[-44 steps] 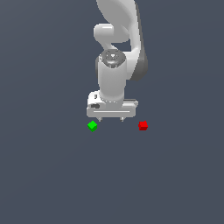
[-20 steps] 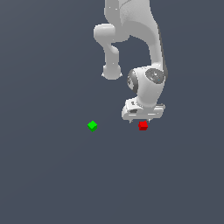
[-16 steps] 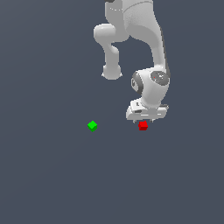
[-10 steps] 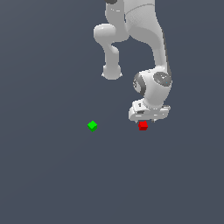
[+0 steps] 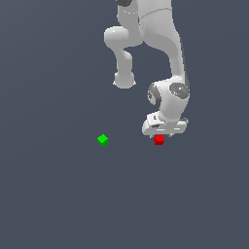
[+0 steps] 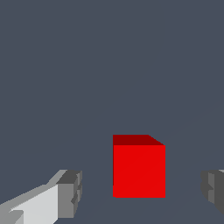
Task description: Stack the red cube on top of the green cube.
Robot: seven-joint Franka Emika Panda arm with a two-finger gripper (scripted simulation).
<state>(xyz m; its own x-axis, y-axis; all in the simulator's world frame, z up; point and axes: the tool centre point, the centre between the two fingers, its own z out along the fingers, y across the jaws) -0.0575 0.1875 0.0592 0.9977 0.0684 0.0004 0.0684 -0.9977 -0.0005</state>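
Now open jaws straddle the red cube (image 6: 139,168), not touching.

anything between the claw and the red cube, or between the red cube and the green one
Nothing visible. In the wrist view the red cube sits in the open gap between the claw's fingers, untouched. In the exterior view only bare floor lies between it and the green cube.
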